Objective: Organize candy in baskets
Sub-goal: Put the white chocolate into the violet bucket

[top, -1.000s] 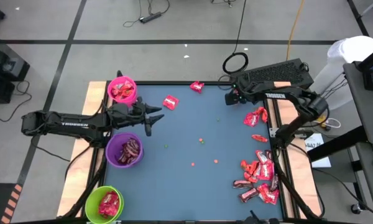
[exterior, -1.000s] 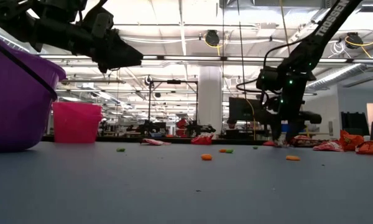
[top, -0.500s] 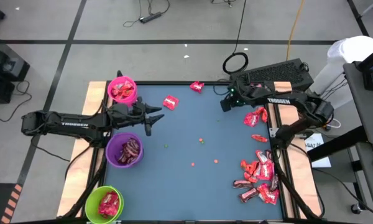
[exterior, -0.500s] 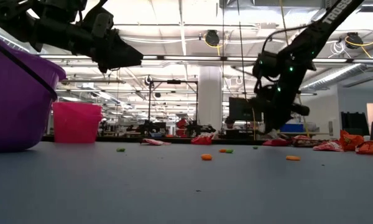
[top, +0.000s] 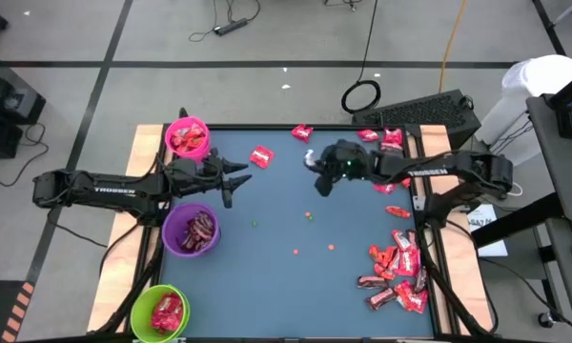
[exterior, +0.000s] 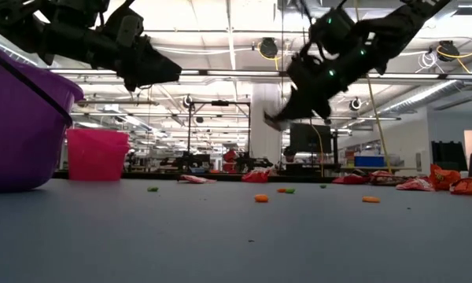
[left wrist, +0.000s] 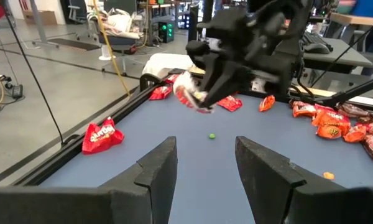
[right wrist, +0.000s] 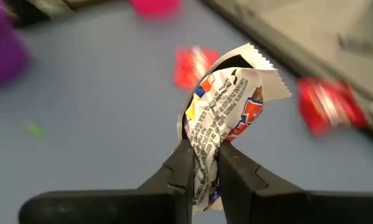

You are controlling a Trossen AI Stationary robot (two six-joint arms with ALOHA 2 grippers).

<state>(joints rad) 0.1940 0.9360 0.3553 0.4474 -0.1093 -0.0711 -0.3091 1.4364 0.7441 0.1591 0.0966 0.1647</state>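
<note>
My right gripper (top: 318, 171) hangs over the table's far middle, shut on one candy (right wrist: 227, 115) whose white printed side with red marks shows. My left gripper (top: 240, 177) waits open and empty in the air between the pink basket (top: 187, 136) and the purple basket (top: 192, 230); both hold candy. The lime green basket (top: 159, 312), also holding candy, stands at the near left corner. Two loose candies (top: 260, 156) (top: 302, 132) lie flat near the far edge. A heap of red and brown candy (top: 396, 267) lies along the right edge. My right gripper pinches one end of the candy's wrapper (right wrist: 204, 163) between its two fingers (right wrist: 181, 171). The fingers come from the table's right, slanting down. The rest of the wrapper sticks out beyond the fingertips to its crimped end (right wrist: 261, 65), lifted clear of the table.
More candies lie at the far right (top: 381, 138) and by the right rim (top: 393, 188). Tiny orange and green specks (top: 310, 216) dot the blue mat. A keyboard (top: 429, 112) sits beyond the far right corner.
My right gripper has risen from the candies at the far right rim and swung toward the table's middle, tipping from pointing down to a slant and rolling. The candy has come up with it, clear of the table.
</note>
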